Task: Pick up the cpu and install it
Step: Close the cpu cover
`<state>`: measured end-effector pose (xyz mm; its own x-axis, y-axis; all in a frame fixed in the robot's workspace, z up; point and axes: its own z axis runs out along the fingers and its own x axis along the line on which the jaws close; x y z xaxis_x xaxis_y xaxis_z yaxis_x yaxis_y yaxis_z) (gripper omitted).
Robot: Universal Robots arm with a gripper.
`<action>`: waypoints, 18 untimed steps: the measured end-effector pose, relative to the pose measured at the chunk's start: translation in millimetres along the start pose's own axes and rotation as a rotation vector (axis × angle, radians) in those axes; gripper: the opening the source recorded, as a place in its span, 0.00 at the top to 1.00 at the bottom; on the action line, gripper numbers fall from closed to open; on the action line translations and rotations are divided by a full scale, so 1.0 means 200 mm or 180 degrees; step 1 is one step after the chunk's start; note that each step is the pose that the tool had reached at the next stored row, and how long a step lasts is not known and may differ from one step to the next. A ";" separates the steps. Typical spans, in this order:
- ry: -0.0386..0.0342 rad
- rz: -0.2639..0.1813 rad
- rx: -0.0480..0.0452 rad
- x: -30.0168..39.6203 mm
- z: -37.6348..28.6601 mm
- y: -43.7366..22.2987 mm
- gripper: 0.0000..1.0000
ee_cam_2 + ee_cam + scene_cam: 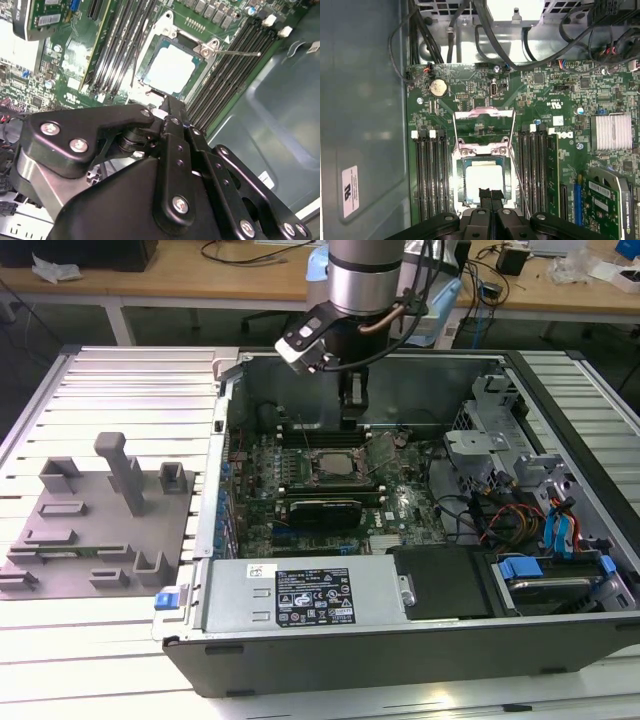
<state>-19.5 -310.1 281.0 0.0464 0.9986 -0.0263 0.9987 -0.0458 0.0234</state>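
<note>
Fingers together and empty, the black gripper [490, 193] is poised over the flat, silver-topped square cpu [484, 181] lying in its socket, whose hinged metal retention frame [484, 114] stands open: seating looks done, locking calls for care.

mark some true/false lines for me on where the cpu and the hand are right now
1. The cpu lies in the motherboard socket. True.
2. The hand holds the cpu clear of the board. False: the hand is shut and empty, just over the seated cpu.
3. The socket's metal frame is swung open. True.
4. The grey fixture plate sits inside the computer case. False: it lies on the slatted table, outside the case at the exterior view's left.
</note>
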 end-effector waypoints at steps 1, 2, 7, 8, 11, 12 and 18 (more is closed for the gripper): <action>0.0000 0.0000 0.0000 0.001 0.000 0.018 0.89; 0.0000 0.0000 0.0000 0.001 0.001 0.030 0.89; 0.0000 0.0000 0.0000 0.003 0.001 0.056 0.89; 0.0000 0.0000 0.0000 0.003 0.002 0.062 0.89; 0.0000 0.0000 0.0000 0.004 0.002 0.081 0.89; 0.0000 0.0000 0.0000 0.004 0.002 0.088 0.89; 0.0000 0.0000 0.0000 0.007 0.004 0.149 0.89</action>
<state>10.4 -310.1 280.9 0.0464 0.9986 -0.0262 0.9987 -0.0458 0.0235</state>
